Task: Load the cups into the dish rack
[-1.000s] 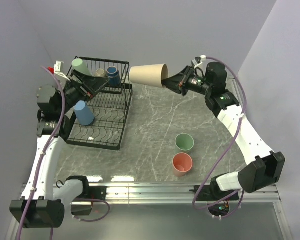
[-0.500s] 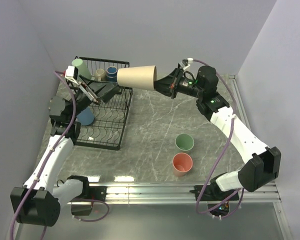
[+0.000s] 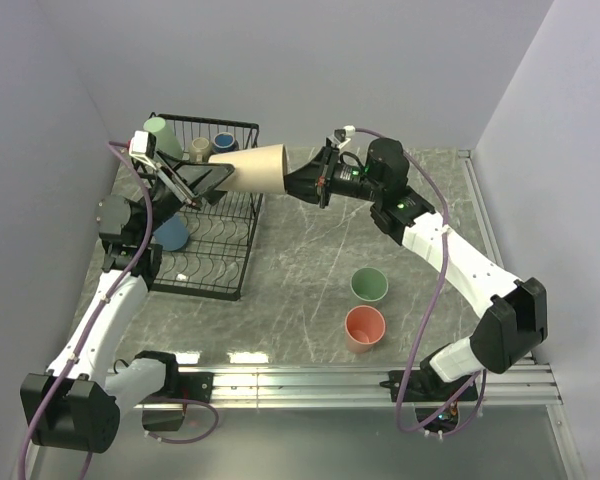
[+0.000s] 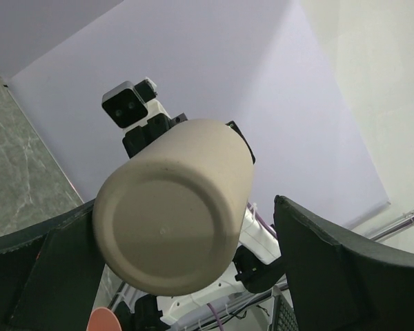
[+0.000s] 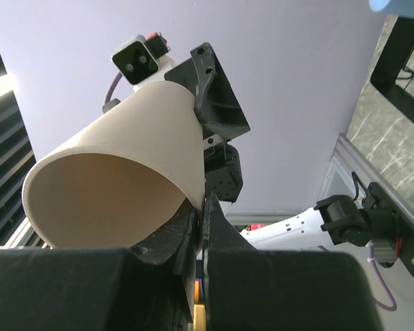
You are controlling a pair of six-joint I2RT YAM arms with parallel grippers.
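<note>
Top external shows the beige cup [image 3: 255, 168] sideways in midair over the dish rack [image 3: 193, 291], right gripper [image 3: 296, 180] pinched on its rim. Its base pokes between the wide-open fingers of the left gripper [image 3: 210, 178].

— What is concealed in the overhead view?

— The base of the beige tumbler [image 3: 255, 168] is covered by the left pincer [image 3: 218, 175], so contact cannot be judged. At its mouth, the inner finger of the right pincer [image 3: 292, 180] is hidden by the tumbler's wall. The light blue cup [image 3: 172, 235] is partly masked by the left arm [image 3: 120, 290], and the pale green cup [image 3: 160, 130] by the wrist camera [image 3: 142, 148].

— And what is cut off in the wrist views?

— The salmon cup [image 4: 105, 321] is clipped by the bottom edge of the left wrist view. In the right wrist view, the dish rack [image 5: 407, 62] is cropped by the right edge, and a light blue shape [image 5: 399, 5] by the top edge. Too little of that shape is shown for it to be named.
</note>
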